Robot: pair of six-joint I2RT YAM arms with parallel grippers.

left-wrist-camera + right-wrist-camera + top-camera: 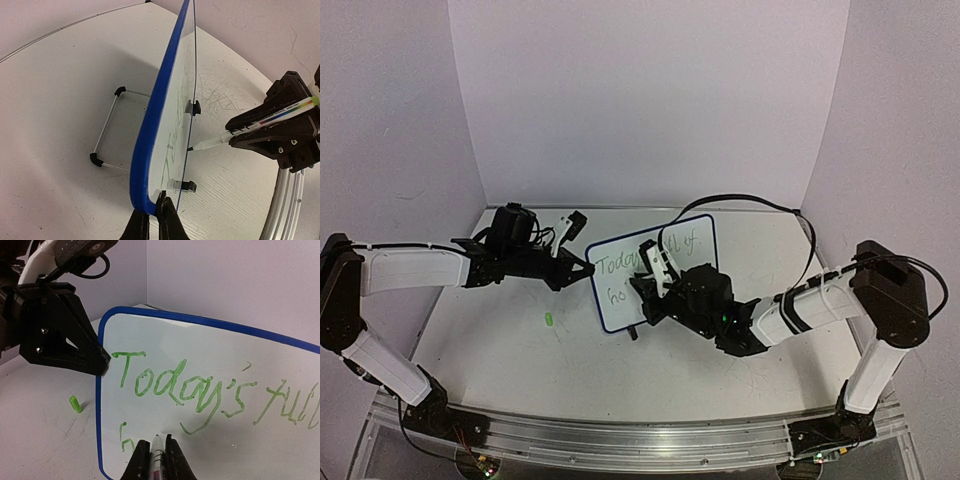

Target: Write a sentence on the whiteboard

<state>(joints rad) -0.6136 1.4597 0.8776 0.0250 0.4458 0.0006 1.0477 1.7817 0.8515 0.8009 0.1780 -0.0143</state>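
Right wrist view alone reads the green cursive sentence (180, 390), "Today's full", on the blue-framed white whiteboard (210, 355); my left gripper (154, 220) pinches its edge, and my right gripper (157, 442) clamps a white marker (212, 142).

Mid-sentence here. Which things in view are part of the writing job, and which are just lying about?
In the job: whiteboard, clamped at its edge by left pincer; green sentence, unfinished; marker in right pincer.
Lying about: small green cap on the table.
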